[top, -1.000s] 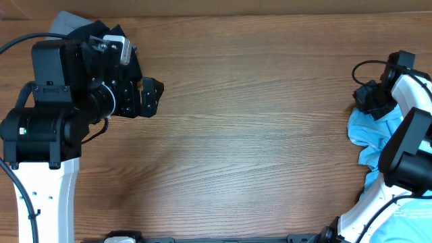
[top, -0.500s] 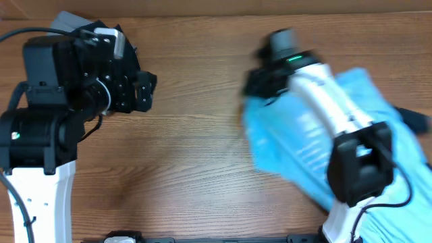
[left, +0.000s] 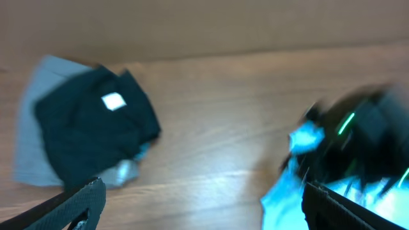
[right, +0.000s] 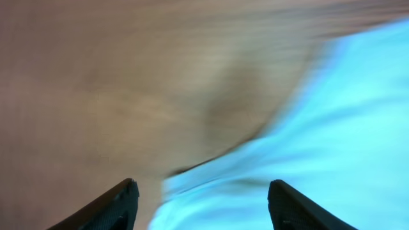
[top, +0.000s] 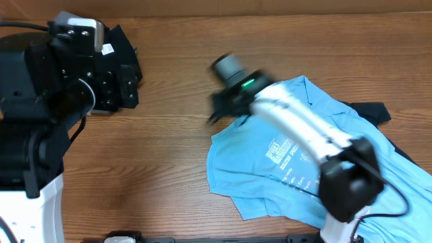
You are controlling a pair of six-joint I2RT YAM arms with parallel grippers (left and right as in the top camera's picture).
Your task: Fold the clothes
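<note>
The wooden table (top: 175, 155) in front of you carries the light blue T-shirt (top: 256, 182) on its right half, reaching from about the middle out to the right front edge. It lies rumpled, with the lettering (top: 287, 155) facing up. Its long axis slants from upper left to lower right in the overhead view; which end is the collar you cannot tell. A dark garment (top: 368, 110) pokes out from under its far right side. At the far left corner a black garment (left: 89, 134) lies on top of a grey garment (left: 29, 147). Your right gripper (right: 201, 183) hangs blurred over the shirt's upper left edge, jaws apart with nothing between them. Your left gripper (left: 203, 185) stands spread wide and empty, well apart from the shirt.
</note>
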